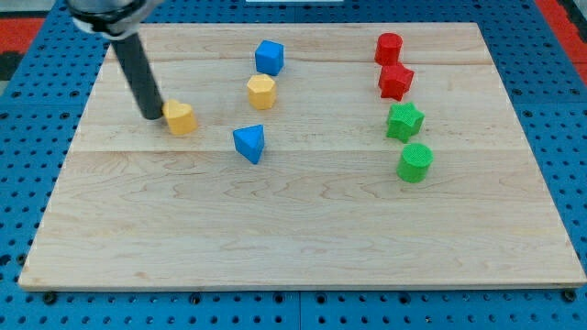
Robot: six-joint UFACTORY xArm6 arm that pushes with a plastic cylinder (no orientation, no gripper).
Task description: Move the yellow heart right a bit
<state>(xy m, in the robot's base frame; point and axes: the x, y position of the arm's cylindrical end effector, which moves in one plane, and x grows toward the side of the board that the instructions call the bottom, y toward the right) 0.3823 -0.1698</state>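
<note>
Pale wooden board (303, 238) on blue surface (27, 137), my tip (152, 116) touching yellow heart (181, 118), no pincer shown

yellow heart (181, 118) | flat on board | view's upper left

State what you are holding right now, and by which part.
Nothing is held; I have no jaws. My tip sits at the view's left side of the yellow heart, apparently touching it.
</note>
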